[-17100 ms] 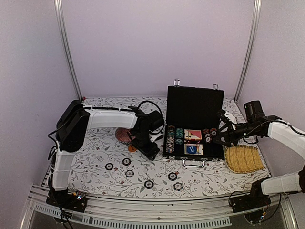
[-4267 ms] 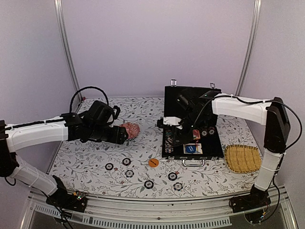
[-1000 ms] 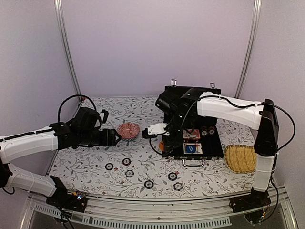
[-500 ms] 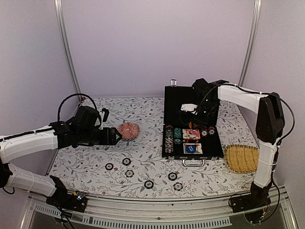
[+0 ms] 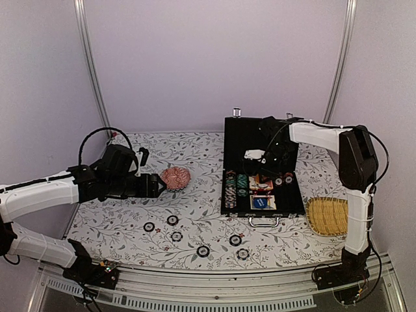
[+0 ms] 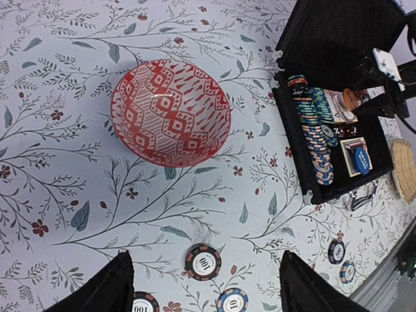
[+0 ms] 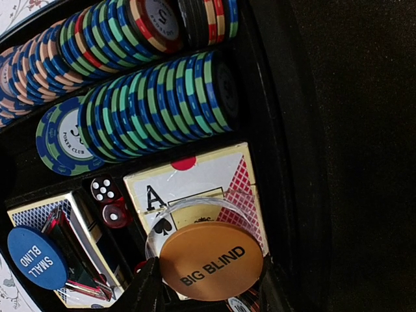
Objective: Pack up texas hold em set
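My right gripper (image 7: 209, 285) is clamped on the orange disc (image 7: 211, 260), over the red-pink card deck (image 7: 195, 172) inside the open briefcase (image 5: 260, 136). My left gripper (image 6: 205, 292) hovers left of the briefcase, jaws apart.

One briefcase (image 5: 237, 140) is standing open on the table (image 5: 195, 208). Six loose poker chips (image 5: 203, 251) are lying on the table in front of it. More chips are standing on edge in rows inside the case, packed too tightly to count. Two card decks (image 7: 201, 179) are lying in the case, one showing an ace, the other a blue back. Several red dice (image 7: 104, 189) are sitting between the decks. One orange disc (image 7: 211, 260), lettered BIG BLIND, is showing, and one blue disc (image 7: 37, 257), lettered SMALL BLIND. One patterned bowl (image 5: 175, 177) and one woven tray (image 5: 331, 216) are sitting on the table. Two robot arms, a left arm (image 5: 39, 195) and a right arm (image 5: 318, 136), are reaching over it.
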### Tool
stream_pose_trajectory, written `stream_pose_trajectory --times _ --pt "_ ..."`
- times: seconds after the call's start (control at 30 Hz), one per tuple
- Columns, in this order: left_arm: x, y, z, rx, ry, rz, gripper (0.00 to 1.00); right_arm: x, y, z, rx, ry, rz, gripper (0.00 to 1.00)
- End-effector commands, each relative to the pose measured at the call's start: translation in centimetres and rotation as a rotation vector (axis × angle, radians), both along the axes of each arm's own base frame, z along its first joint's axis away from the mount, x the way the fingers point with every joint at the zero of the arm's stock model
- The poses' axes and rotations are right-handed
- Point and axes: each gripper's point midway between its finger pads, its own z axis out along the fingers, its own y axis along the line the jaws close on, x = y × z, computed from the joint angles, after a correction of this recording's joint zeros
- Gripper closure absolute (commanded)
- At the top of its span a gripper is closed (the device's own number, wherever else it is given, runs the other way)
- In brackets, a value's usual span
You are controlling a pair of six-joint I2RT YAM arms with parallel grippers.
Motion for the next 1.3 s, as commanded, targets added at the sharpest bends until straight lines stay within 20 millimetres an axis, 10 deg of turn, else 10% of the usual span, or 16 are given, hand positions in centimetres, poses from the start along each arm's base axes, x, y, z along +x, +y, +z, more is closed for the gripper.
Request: stream_pose_trajectory --times 0.0,0.4,0.77,1.07,1.27 --pt "0.3 -0.4 0.8 -0.025 -0.011 0.000 0.22 0.5 0.4 -0.7 0.005 -0.001 -0.009 0.56" --pt "0.0 -0.5 0.6 -0.020 -0.005 -0.009 0.22 0.3 0.5 -0.9 0.019 0.007 -0.020 0.48" --pt "0.3 -1.5 1.1 -0.011 -0.012 -0.047 0.22 -0.4 1.0 5.0 0.108 -0.041 -0.040 0.40" --pt "-2.2 -8.4 6.5 0.009 -0.191 -0.373 0.03 -7.1 2.3 11.1 0.389 0.000 0.007 0.40" --pt "-4.1 -12.0 4.7 0.186 -0.128 -0.506 0.03 -11.2 1.1 11.0 0.474 -0.034 0.011 0.40"
